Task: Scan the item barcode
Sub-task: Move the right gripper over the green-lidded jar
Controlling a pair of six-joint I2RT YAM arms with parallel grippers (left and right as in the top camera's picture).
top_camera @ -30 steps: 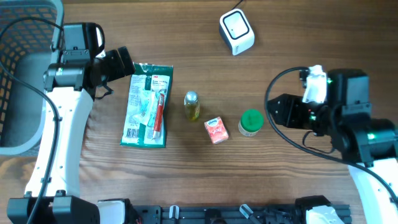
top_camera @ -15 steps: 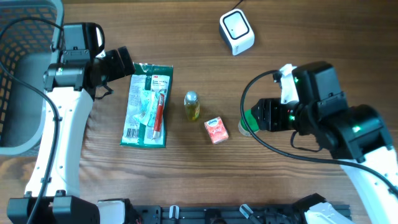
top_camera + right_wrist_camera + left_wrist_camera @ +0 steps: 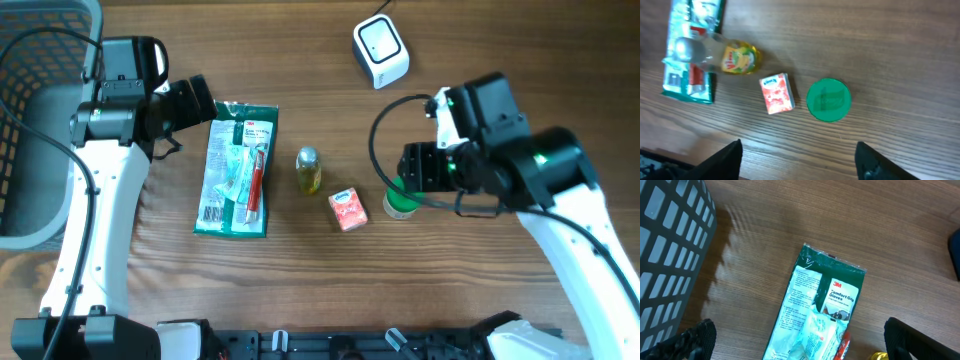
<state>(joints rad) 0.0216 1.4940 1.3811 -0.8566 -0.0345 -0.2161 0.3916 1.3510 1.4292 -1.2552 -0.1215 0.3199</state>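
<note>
from above: white scanner (image 3: 381,52) at the top, right of the middle, alone on the wood table (image 3: 300,290). seen whole in this view only, just its edge from the left wrist. across the middle in a row, left to right: green glove pack (image 3: 238,168) lying flat, small bottle (image 3: 309,170), red box (image 3: 348,209), jar (image 3: 402,205) with a green lid. all four apart, none touching. top of the jar partly hidden under the right gripper (image 3: 408,172). grey basket (image 3: 30,120) at the far left edge. left gripper (image 3: 195,100) just beside the top left corner of the pack.

from the right wrist: whole round lid of the jar (image 3: 828,100) near the middle of the frame. red box (image 3: 777,93) just to its left. bottle (image 3: 725,57) at the upper left, blurry, its cap in front of the pack (image 3: 692,85) in this view. right gripper (image 3: 799,147) wide open, dark fingers (image 3: 722,162) at the bottom edge, nothing between them. jar higher in the frame than the gap, not held.

from the left wrist: words on the pack (image 3: 817,310) clear enough to read, "comfort grip gloves". basket wall (image 3: 670,260) at the left. a yellow bit of bottle in the bottom right corner. left gripper (image 3: 800,332) wide open too, fingers (image 3: 695,340) in the two bottom corners, holding nothing.
</note>
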